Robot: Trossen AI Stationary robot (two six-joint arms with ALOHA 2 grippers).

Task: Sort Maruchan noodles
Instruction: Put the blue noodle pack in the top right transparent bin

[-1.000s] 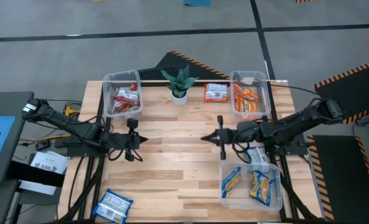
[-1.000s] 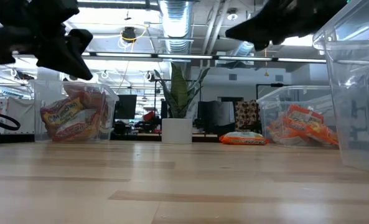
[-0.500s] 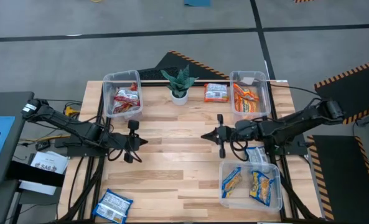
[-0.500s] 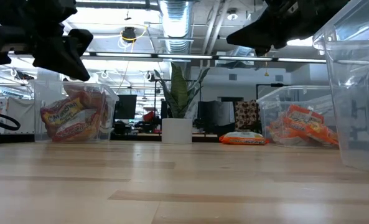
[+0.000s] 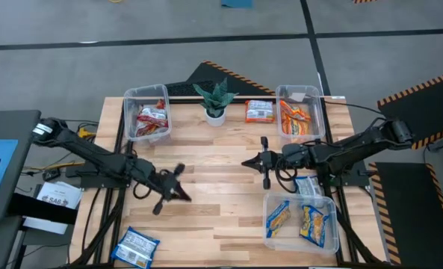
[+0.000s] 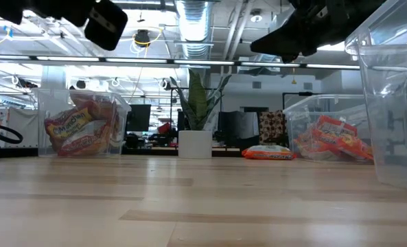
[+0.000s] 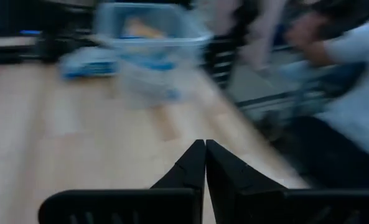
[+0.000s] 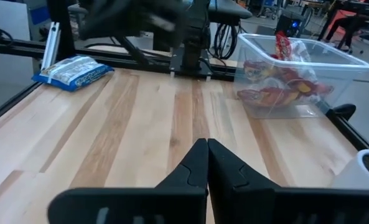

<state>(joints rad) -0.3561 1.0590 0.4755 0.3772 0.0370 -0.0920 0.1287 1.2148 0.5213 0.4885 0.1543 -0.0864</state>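
Wooden table (image 5: 221,194) carries noodle packets mostly binned, one orange packet (image 5: 259,112) loose at the far edge, one blue packet (image 5: 137,245) at the near-left corner; left gripper (image 5: 178,193) and right gripper (image 5: 249,163), both closed and empty, risk skidding either off.

Both arms are reaching inward over the counter: left pincer (image 5: 182,193) pointing toward 4 o'clock, right pincer (image 5: 247,164) toward 9 o'clock, both pinched closed, holding nothing.
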